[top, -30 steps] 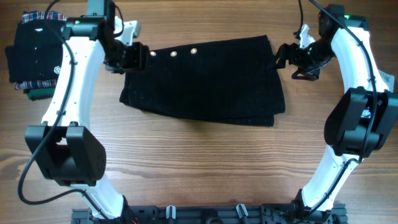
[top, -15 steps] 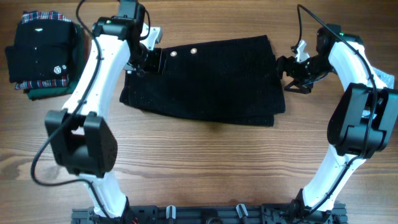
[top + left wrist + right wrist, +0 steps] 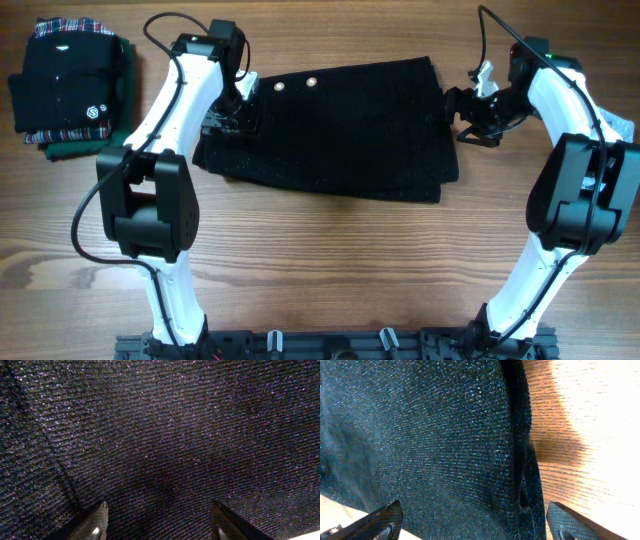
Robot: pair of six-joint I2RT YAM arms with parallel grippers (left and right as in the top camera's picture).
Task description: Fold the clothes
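Note:
A black knitted garment (image 3: 340, 125) with pale buttons along its top edge lies folded flat on the wooden table. My left gripper (image 3: 232, 118) hovers over its left edge, jaws open; its wrist view is filled with the black knit (image 3: 165, 435) between the two fingertips (image 3: 157, 527). My right gripper (image 3: 462, 108) is at the garment's right edge, jaws open, with the layered edge (image 3: 520, 460) between the fingertips (image 3: 472, 525) and bare wood to the right.
A stack of folded clothes (image 3: 68, 85), black on top with plaid and green below, sits at the far left of the table (image 3: 330, 260). Both arm bases stand at the front edge.
My left gripper has moved right and down from beside the garment's top-left corner onto its left edge. My right gripper has shifted slightly toward the right edge.

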